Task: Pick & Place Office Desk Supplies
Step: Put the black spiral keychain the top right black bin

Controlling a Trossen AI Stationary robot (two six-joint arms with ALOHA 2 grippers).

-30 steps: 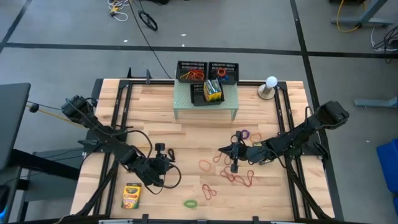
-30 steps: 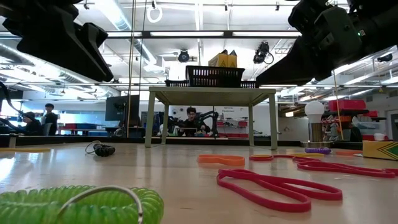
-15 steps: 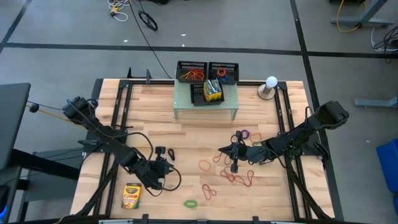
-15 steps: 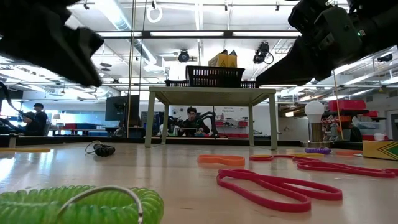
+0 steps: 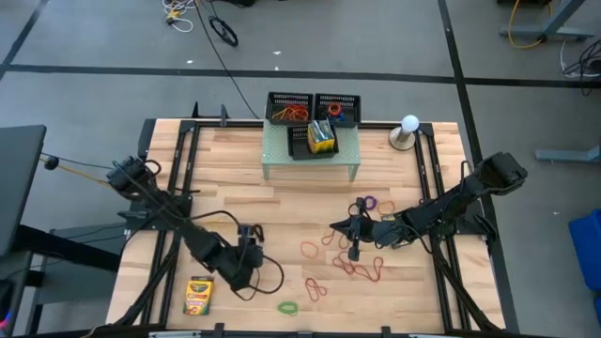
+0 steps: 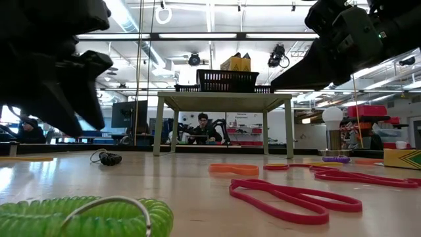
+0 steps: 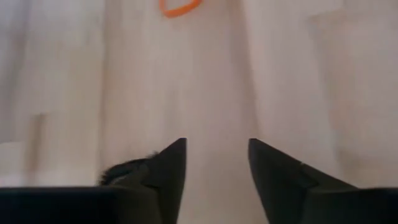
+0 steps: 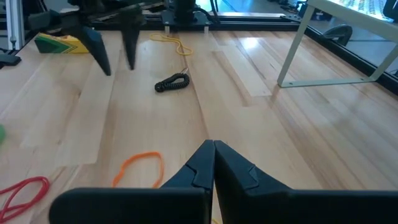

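Note:
My left gripper (image 5: 240, 252) points down over the table's near left part, open (image 7: 216, 143), touching nothing. A black coiled band (image 8: 171, 82) lies just beside it, half hidden behind one finger in the left wrist view (image 7: 124, 169). A yellow-and-green crayon box (image 5: 198, 294) lies flat near the near-left edge. My right gripper (image 5: 334, 225) is shut (image 8: 213, 144) and hovers over loose red and orange bands (image 5: 362, 269). A green coiled band (image 5: 287, 307) lies at the near edge. More crayon boxes (image 5: 321, 138) stand in a tray.
The pale green riser (image 5: 310, 158) stands at the far middle and carries black mesh trays (image 5: 289, 105). A lamp with a white bulb (image 5: 409, 124) stands far right. Purple bands (image 5: 368, 203) lie by the right arm. People sit in the room beyond the table (image 6: 202, 125).
My left arm has swung a little toward the near edge. Its gripper has tipped to point down and has come lower over the table, beside the black coiled band. The right arm has kept still.

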